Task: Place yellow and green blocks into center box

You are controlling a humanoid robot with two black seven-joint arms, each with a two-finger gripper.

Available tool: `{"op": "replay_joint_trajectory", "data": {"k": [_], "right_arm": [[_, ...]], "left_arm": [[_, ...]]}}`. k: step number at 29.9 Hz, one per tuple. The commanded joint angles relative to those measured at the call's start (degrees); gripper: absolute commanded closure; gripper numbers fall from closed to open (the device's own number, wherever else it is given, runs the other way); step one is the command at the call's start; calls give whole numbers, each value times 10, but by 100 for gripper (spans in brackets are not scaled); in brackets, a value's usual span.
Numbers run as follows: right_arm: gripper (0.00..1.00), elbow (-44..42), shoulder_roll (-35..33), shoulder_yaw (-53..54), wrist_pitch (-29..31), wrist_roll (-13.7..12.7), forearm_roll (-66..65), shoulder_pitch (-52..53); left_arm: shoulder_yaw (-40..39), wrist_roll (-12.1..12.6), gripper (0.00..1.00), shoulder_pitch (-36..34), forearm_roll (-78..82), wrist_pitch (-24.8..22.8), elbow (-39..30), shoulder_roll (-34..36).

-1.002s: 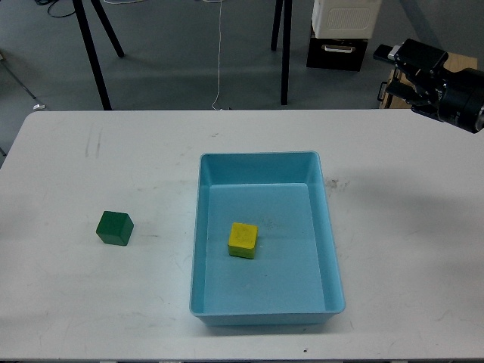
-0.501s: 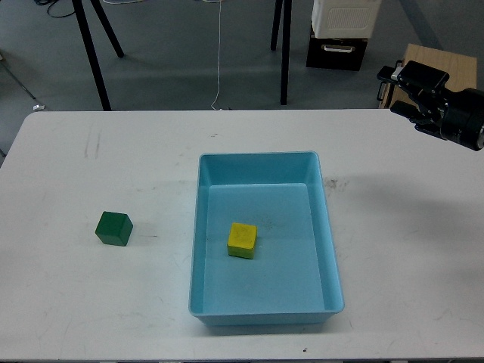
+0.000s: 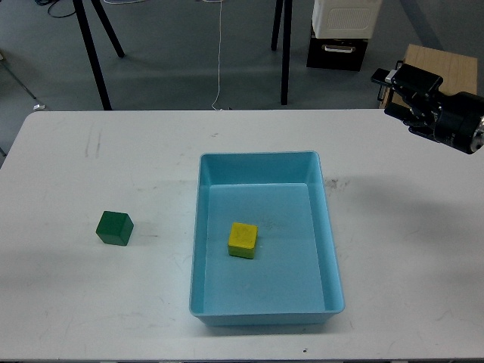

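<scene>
A yellow block (image 3: 243, 240) lies inside the light blue box (image 3: 329, 234) at the table's middle. A green block (image 3: 114, 228) sits on the white table to the left of the box, apart from it. My right gripper (image 3: 401, 85) is at the upper right, beyond the table's far right corner, high above and away from both blocks; its fingers are dark and cannot be told apart, and nothing shows in it. My left gripper is out of view.
The white table (image 3: 98, 302) fills most of the view. Beyond its far edge stand black stand legs (image 3: 94, 53), a white and black case (image 3: 342, 34) and a wooden board (image 3: 445, 66) on the grey floor.
My right gripper dropped and drew right, then shifted slightly back left. The blocks and the box have not moved.
</scene>
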Motion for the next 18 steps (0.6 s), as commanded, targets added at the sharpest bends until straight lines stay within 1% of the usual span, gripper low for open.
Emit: {"op": "replay_joint_trajectory", "data": {"k": [1,4,6,8,9,10,12,14,18], "right_arm": [[1,0,0,-1,-2,0,0,-1],[1,0,-1,-2,-4,0,0,-1],[1,0,-3,-3,-4,0,0,-2],[2,0,-3,-5,-4,0,0,-2],[1,0,-3,-5,-4,0,0,-2],[1,0,-3,-6,-4,0,0,-2],[1,0,-3,-5,-4,0,0,-2],[1,0,-4,-4,-4,0,-1,-2],[1,0,-19,6,-2,0,2,-1]], "left_arm": [[0,0,0,-1,130,-43,-15,-9],[0,0,0,-1,235,-51,-16,-39],[0,0,0,1,295,-72,-17,-59],[0,0,0,-4,321,-115,-16,-73],[-1,0,0,-5,322,-147,-16,-85],[-2,0,0,-7,322,-176,-17,-102],[-1,0,0,-14,324,-210,-18,-150],[0,0,0,-12,328,-213,-20,-182],[0,0,0,-12,364,-217,-20,-203]]}}
